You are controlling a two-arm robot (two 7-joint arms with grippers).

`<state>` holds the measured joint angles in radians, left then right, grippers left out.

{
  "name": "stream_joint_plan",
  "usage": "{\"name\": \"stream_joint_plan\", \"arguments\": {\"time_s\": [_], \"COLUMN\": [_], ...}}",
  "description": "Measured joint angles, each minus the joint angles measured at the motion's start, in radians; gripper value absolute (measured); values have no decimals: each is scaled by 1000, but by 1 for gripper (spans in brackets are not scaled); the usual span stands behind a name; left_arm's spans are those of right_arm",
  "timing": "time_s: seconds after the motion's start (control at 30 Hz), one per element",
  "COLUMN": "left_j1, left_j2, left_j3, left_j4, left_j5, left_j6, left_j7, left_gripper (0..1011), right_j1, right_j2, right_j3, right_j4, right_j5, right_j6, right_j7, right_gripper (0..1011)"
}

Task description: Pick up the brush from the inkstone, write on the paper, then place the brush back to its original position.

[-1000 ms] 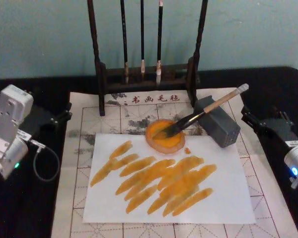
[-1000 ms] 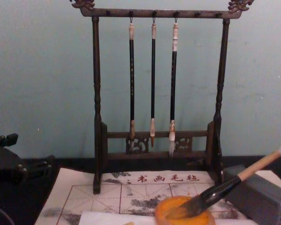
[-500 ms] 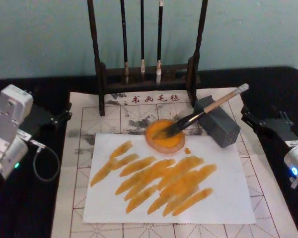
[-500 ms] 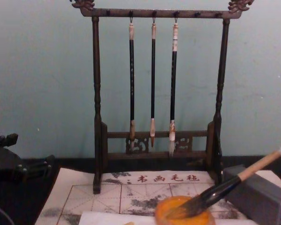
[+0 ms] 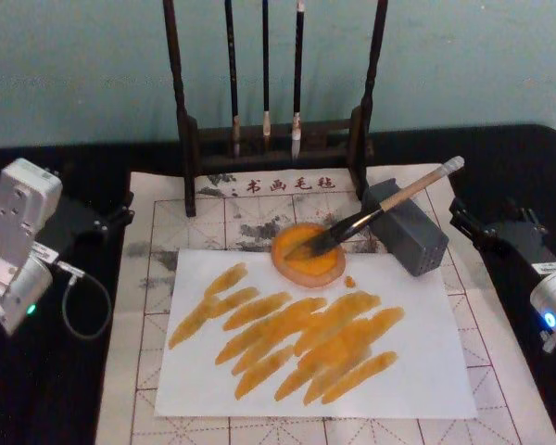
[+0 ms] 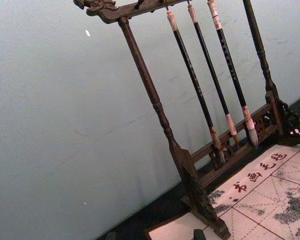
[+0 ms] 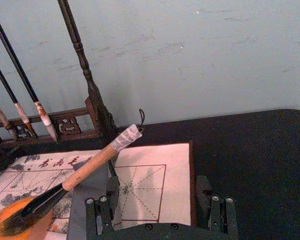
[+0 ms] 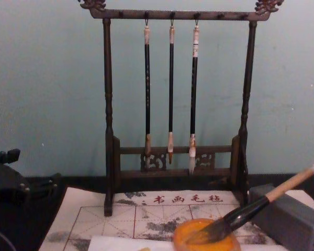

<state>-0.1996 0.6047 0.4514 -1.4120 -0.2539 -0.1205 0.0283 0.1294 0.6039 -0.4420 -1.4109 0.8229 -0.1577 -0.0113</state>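
Starting at your left, the left gripper (image 5: pixel 111 219) sits parked off the mat's edge; its fingers are open. The paper (image 5: pixel 426 371), thin and limp, lies flat, streaked orange. The brush (image 5: pixel 375 213) looks light and stiff, bristles in the orange inkstone (image 5: pixel 301 267), handle propped on the grey block (image 5: pixel 417 239). Grip the tan wood; the black section looks slippery. The right gripper (image 7: pixel 160 202), jaws apart, waits beside the block with open room; mind the rack (image 5: pixel 366 111) behind.
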Motion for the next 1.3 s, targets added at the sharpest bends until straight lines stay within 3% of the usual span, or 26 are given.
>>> {"name": "stream_joint_plan", "arguments": {"time_s": [1.3], "left_j1": [0], "left_j2": [0], "left_j3": [0], "left_j4": [0], "left_j5": [0], "left_j6": [0], "left_j7": [0], "left_gripper": [1001], "right_j1": [0], "right_j2": [0], "right_j3": [0], "right_j4": [0], "right_j5": [0], "right_j6": [0], "right_j7": [0], "right_gripper": [1000]}}
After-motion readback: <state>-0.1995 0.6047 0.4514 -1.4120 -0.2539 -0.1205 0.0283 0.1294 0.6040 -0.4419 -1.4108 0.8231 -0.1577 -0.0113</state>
